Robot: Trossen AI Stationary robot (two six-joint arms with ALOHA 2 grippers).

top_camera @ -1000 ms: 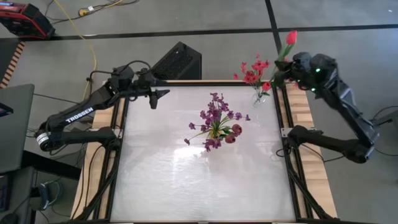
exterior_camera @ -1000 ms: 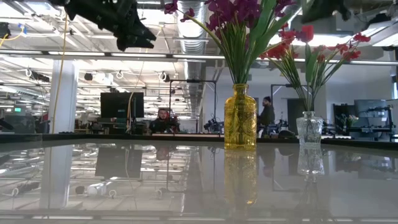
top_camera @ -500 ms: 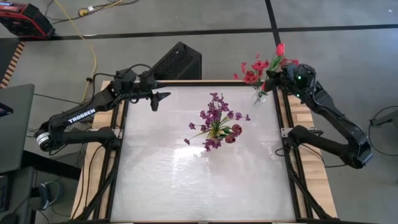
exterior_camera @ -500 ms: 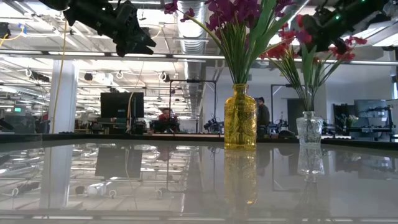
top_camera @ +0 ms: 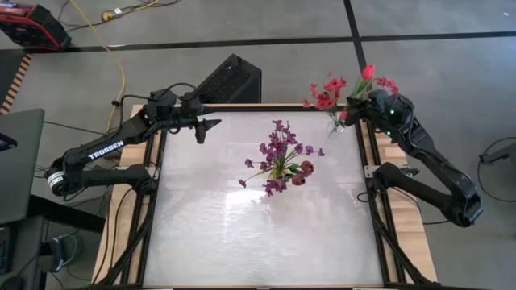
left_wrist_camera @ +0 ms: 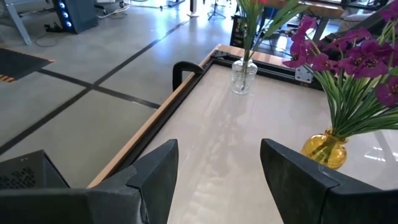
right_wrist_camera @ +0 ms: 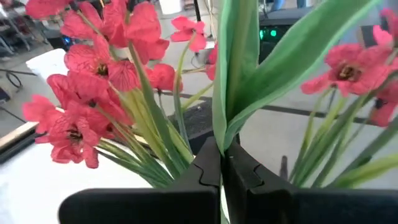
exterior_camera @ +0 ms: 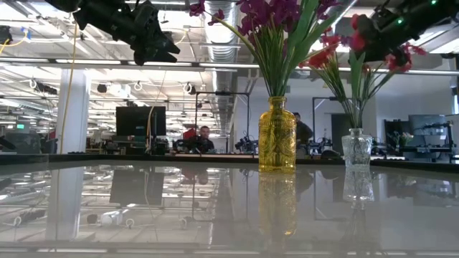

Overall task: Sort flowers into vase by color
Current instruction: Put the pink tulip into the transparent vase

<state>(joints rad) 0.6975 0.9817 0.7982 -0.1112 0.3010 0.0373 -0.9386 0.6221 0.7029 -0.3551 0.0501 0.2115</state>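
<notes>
A clear glass vase (top_camera: 334,126) with red-pink flowers (top_camera: 326,91) stands at the table's far right. A yellow vase (exterior_camera: 277,136) at mid-table holds purple flowers (top_camera: 278,147) and a few dark red blooms (top_camera: 301,173). My right gripper (top_camera: 352,111) hovers right over the clear vase, shut on a single red-budded flower (top_camera: 368,72) with green leaves. My left gripper (top_camera: 211,126) hangs open and empty over the table's far left. My right gripper pinches the single flower's green stem and leaves (right_wrist_camera: 224,134) between its two fingers (right_wrist_camera: 205,171). The fingers come nearly level from the table's right and lie across the stem. The stem stands about upright, bud above the fingers. Its lower end is hidden among the red-pink blooms.
Bare glossy tabletop (top_camera: 258,234) stretches across the near half. A black box (top_camera: 231,79) sits just beyond the far edge. Wooden rails (top_camera: 395,153) and black frame bars run along both sides. People show in the room behind, in the low view.
My right gripper has come down with the single red flower toward the clear vase, staying shut. The bud has sunk closer to the other red-pink blooms, and the stem's lower end has gone in among them.
</notes>
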